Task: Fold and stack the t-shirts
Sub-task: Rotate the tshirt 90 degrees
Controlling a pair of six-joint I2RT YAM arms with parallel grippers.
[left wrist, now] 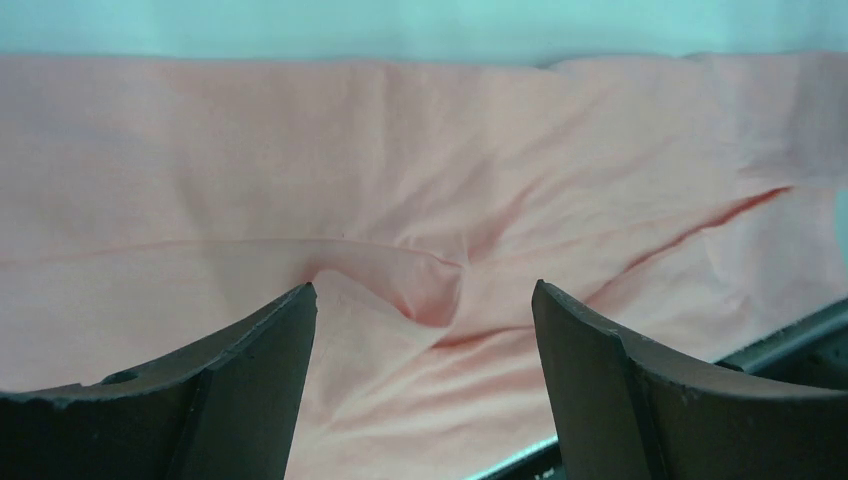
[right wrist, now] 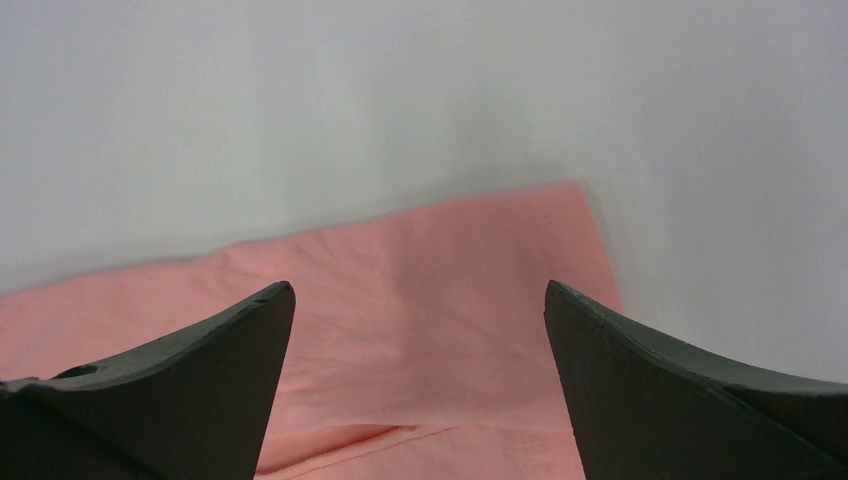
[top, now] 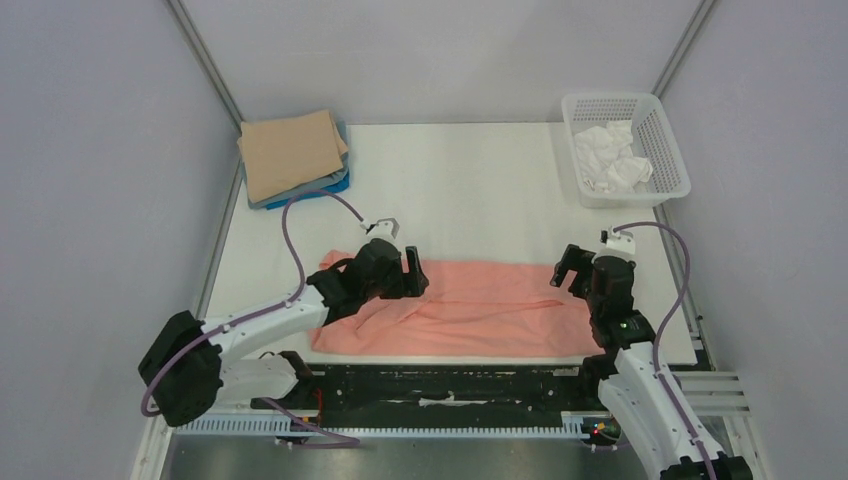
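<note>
Top external view shows a salmon-pink t-shirt (top: 470, 310) lying as a long band along the near edge of the table (top: 480, 180), stretched from left to right and well apart from everything else on the surface. Its far edge runs fairly straight, while the near left part is rumpled, with creases running across the cloth. The left gripper (top: 415, 272) hangs over the left end of this shirt with its jaws spread apart and nothing between them. In the left wrist view a small raised pucker of pink cloth sits between the two dark fingers, but whether the tips touch the cloth cannot be told. The right gripper (top: 568, 268) is at the right end of the shirt, near its far right corner, with its jaws likewise spread wide and holding nothing. The right wrist view shows the pink corner and bare table beyond it in the gap. At the far left corner lies a stack of folded t-shirts (top: 293, 155), a tan one on top with grey and bright blue edges showing beneath. At the far right corner stands a white mesh basket (top: 672, 160) with crumpled white cloth (top: 612, 160) inside it.
</note>
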